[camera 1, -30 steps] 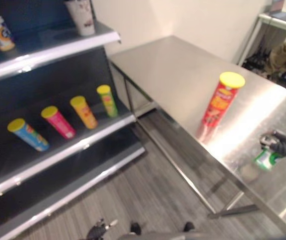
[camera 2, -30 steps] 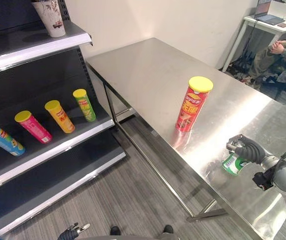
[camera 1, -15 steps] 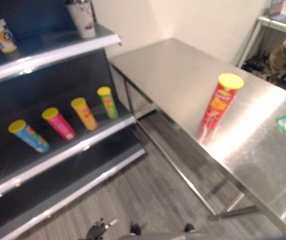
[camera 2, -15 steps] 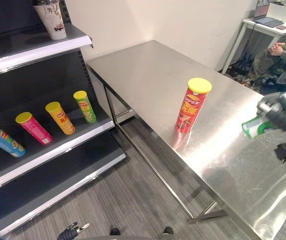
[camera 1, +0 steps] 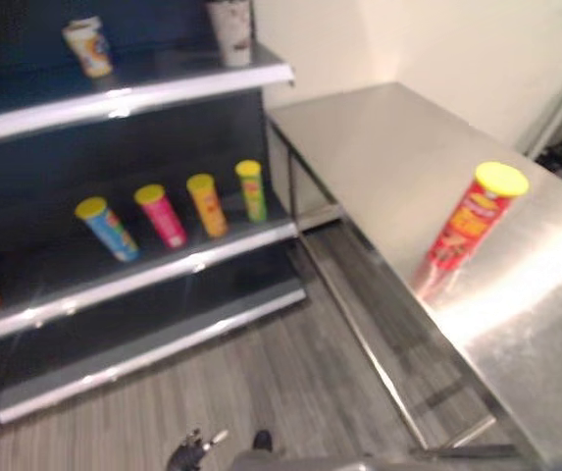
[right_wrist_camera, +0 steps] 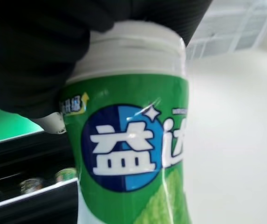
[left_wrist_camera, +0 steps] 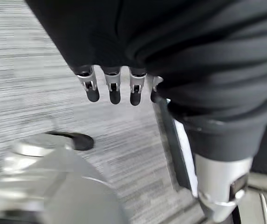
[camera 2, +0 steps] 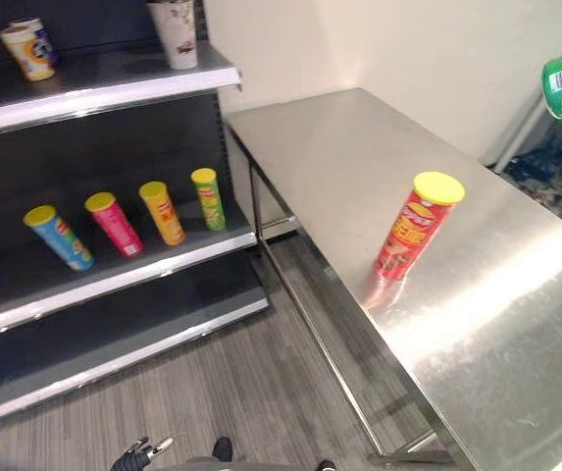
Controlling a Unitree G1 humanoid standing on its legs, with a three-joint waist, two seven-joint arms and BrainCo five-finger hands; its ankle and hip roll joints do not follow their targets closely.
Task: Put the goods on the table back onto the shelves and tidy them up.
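Green bottle (right_wrist_camera: 133,154) in right hand (right_wrist_camera: 35,56)

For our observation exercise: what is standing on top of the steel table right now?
One red tube with a yellow lid stands upright on the steel table. The green bottle is off it, in the right hand. The table's far right end lies outside the views.

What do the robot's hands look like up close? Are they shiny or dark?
Both. The left hand has a row of shiny silver fingers with rounded dark tips, and a dark ribbed cover wraps its back and wrist, ending at a silver-grey arm. The right hand shows as the same dark cover with a pale fingertip peeking out beneath.
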